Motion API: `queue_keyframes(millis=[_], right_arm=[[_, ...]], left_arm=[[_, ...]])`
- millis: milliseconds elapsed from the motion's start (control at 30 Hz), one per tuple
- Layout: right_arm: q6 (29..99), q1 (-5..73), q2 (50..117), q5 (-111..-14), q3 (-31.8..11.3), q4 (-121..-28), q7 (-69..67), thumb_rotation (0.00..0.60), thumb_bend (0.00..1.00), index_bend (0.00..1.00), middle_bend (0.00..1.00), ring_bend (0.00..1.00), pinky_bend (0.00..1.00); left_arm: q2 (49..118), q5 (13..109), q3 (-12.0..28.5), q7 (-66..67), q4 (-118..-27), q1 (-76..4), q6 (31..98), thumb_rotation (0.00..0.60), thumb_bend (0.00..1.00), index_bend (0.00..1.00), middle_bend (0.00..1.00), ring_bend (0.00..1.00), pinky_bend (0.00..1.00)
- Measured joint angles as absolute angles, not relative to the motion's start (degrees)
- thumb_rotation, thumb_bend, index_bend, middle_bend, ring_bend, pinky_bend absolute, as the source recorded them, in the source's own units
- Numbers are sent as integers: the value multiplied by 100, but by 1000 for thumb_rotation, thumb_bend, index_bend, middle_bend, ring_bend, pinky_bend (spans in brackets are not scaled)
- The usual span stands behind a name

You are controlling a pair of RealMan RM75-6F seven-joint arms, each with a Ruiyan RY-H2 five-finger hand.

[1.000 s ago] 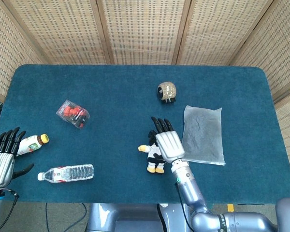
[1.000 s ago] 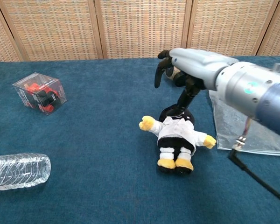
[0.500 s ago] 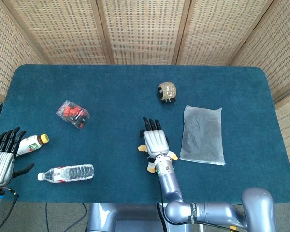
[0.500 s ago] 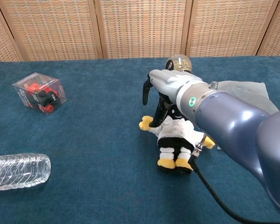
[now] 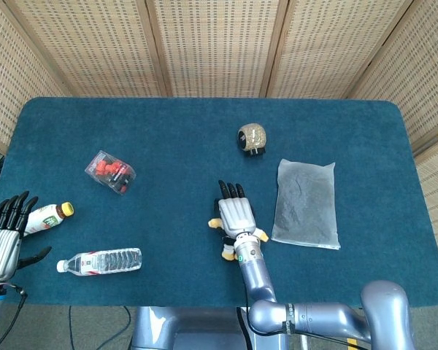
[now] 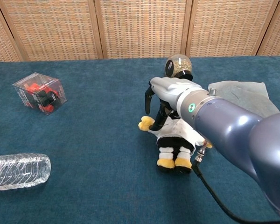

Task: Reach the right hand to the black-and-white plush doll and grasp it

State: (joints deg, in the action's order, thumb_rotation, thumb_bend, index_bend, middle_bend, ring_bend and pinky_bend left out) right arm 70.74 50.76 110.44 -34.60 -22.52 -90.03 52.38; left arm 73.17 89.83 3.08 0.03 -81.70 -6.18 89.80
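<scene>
1. The doll (image 6: 176, 142) is a soft plush figure in black and white with yellow feet and yellow paws, lying flat on the bench (image 5: 168, 146) near its front edge, just left of the pouch (image 5: 306, 204).
2. The right hand (image 6: 170, 91) sits directly over the doll's head and upper body; its silver shell back faces up and its dark fingers (image 6: 149, 100) curl downward toward the plush.
3. In the chest view a dark finger reaches down beside the doll's yellow paw, but whether the fingers have actually closed on the plush I cannot tell from either view.
4. From the head view the right hand (image 5: 237, 214) hides most of the doll (image 5: 230, 252), leaving only yellow bits showing at its sides.
5. The pouch is a flat, rectangular clear bag with a greyish, grainy look.
6. Beyond the doll stands a small round globe (image 5: 252, 136) on a dark base, speckled tan inside.
7. Well to the left lies a clear plastic box (image 5: 110, 171) with red and black pieces inside.
8. Near the front left edge a clear ribbed bottle (image 5: 101, 261) lies on its side.
9. The left hand (image 5: 4, 237) is at the bench's left edge, fingers spread and holding nothing, just beside a small yellow-capped drink (image 5: 45, 217).
10. The bench is covered in dark teal felt-like cloth.
</scene>
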Motion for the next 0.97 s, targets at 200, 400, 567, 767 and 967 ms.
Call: queue_keyframes(millis=[200, 400, 567, 767, 967], right_arm=[[7000, 5138, 11064, -3412, -2202, -8927, 5159, 600, 471, 511, 68, 0, 34], [6928, 5197, 11039, -3380, -2154, -8911, 5088, 600, 553, 526, 78, 0, 34], [6941, 5211, 10967, -3338, -2124, -8993, 5069, 600, 586, 533, 84, 0, 34], [6962, 5220, 10896, -3339, -2057, -9101, 5034, 600, 601, 556, 100, 0, 34], [7036, 5214, 10787, -3403, -2020, -9306, 4988, 600, 612, 574, 118, 0, 40]], left_arm=[[7312, 8962, 309, -6, -8170, -622, 8961, 600, 103, 0, 0, 0, 45], [7309, 8973, 302, -10, -8177, -626, 8963, 600, 103, 0, 0, 0, 45], [7305, 8971, 296, -13, -8184, -629, 8953, 600, 104, 0, 0, 0, 45], [7304, 8991, 287, 2, -8196, -632, 8960, 600, 104, 0, 0, 0, 45], [7308, 8984, 292, -19, -8178, -637, 8959, 600, 104, 0, 0, 0, 45]])
